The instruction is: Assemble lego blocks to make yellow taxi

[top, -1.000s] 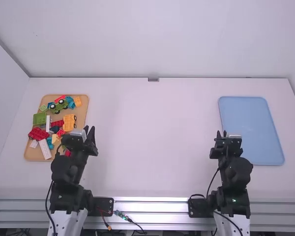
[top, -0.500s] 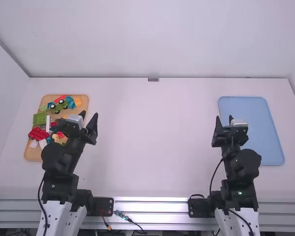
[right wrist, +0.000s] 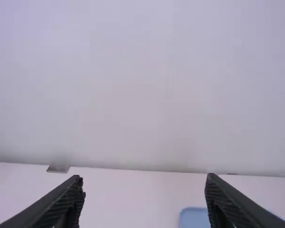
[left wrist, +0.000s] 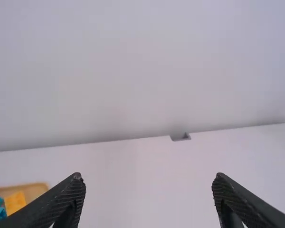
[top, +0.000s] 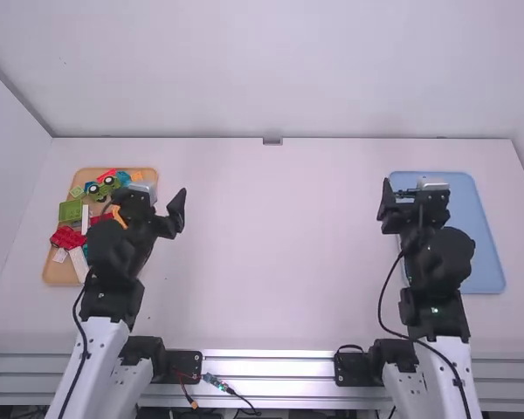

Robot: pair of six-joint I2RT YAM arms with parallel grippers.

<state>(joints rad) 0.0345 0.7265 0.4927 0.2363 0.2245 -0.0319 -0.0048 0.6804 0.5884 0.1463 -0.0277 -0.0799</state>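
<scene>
- The likeliest trouble is a wrong pick: the Lego blocks lie crowded in the tan tray (top: pixel 58 274), so a finger lowered for one could shove or tip its neighbours.
- Colour may mislead too. A yellow-orange block (left wrist: pixel 15 203) sits at the tray's far end and a yellow-orange piece (top: pixel 119 216) lies partly hidden behind the left arm (top: pixel 113 253); choosing the wrong one would cost a regrasp.
- Wheels could roll under a grasp. The green wheeled piece (top: pixel 104 188) has dark wheels and might slip if pinched off-centre.
- The left gripper (left wrist: pixel 148 180) has its fingers spread wide with nothing between them; coming down so wide among packed blocks, it could knock several.
- The right gripper (right wrist: pixel 144 180) is likewise wide and empty, near the blue tray (top: pixel 486 266), well apart from the blocks. A handover would probably need care over alignment.
- The taxi's parts look loose and unassembled, all in the tan tray at the table's left side: a green block (top: pixel 71 210), a red wheeled piece (top: pixel 67 237), a narrow white brick (top: pixel 85 218), and teal and red bits.
- Pressing studs together off-square could leave a joint that pops apart.
</scene>
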